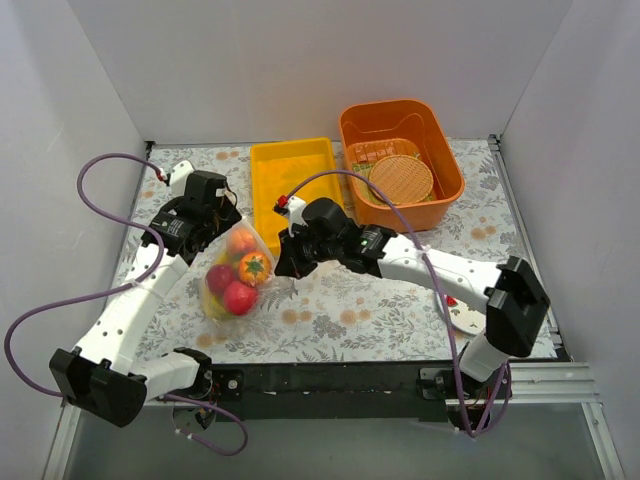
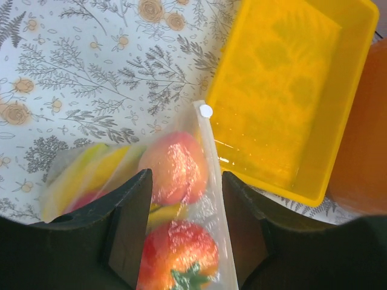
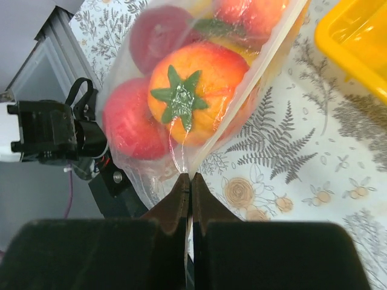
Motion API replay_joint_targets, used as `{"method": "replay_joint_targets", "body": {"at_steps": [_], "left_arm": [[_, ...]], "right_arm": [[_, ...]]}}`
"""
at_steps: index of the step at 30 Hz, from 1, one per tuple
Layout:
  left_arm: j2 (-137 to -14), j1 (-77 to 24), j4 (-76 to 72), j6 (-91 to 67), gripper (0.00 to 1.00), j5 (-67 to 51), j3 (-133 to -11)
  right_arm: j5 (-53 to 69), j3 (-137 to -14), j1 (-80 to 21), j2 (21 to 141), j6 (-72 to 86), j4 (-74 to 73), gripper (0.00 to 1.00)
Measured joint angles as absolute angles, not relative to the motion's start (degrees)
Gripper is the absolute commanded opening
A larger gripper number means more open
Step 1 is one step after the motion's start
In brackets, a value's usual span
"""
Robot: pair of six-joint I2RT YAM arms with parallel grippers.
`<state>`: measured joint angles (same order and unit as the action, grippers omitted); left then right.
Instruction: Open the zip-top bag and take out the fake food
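A yellow tray (image 1: 292, 190) sits at the far middle of the table, its long axis running front to back. Just beside it on the right stands a deeper orange bin (image 1: 392, 120). A round tan woven disc (image 1: 401, 177) rests tilted inside the bin, over a mostly hidden grid-patterned piece. A white plate (image 1: 463, 318) with red marks lies near the right front edge, partly hidden. A floral-print cloth (image 1: 340, 310) covers the table.

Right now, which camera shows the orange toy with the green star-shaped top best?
The right wrist view: the orange toy fills the middle, its green top sharp, seen through the zip-top bag. The top external view shows it small and from afar. The left wrist view catches only part of it at the bottom edge.
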<state>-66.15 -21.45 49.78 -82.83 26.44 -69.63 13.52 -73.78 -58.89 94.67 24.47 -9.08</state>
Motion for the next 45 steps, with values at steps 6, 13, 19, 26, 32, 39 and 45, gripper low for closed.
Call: {"method": "replay_joint_targets", "body": {"at_steps": [6,13,19,26,32,39,45], "left_arm": [[-67.4,-20.9,46.3,-82.1,0.50,22.1,-70.4],[-71.5,-20.7,43.1,-82.1,0.49,17.1,-73.8],[-77.1,-20.6,43.6,-82.2,0.49,15.3,-79.4],[-80.9,-20.4,45.4,-83.0,0.45,14.7,-83.2],[-81.2,-20.4,48.0,-85.3,0.47,17.0,-82.6],[-81.1,-19.4,49.5,-87.3,0.52,16.8,-79.5],[-81.6,-17.7,49.8,-88.9,0.52,13.8,-79.7]], "right_arm": [[10.2,-74.4,-58.9,86.5,15.2,-18.4,0.01],[4.5,-77.1,-59.7,84.5,6.9,-27.9,0.01],[-3.1,-82.6,-64.5,84.5,2.2,-33.6,0.01],[-9.8,-86.4,-67.7,84.5,-1.6,-36.2,0.01],[-13.6,-87.5,-68.4,84.5,-3.0,-38.2,0.01],[-16.7,-88.3,-70.4,84.5,-4.2,-39.0,0.01],[-18.2,-88.3,-71.8,84.5,-5.0,-38.9,0.01]]}}
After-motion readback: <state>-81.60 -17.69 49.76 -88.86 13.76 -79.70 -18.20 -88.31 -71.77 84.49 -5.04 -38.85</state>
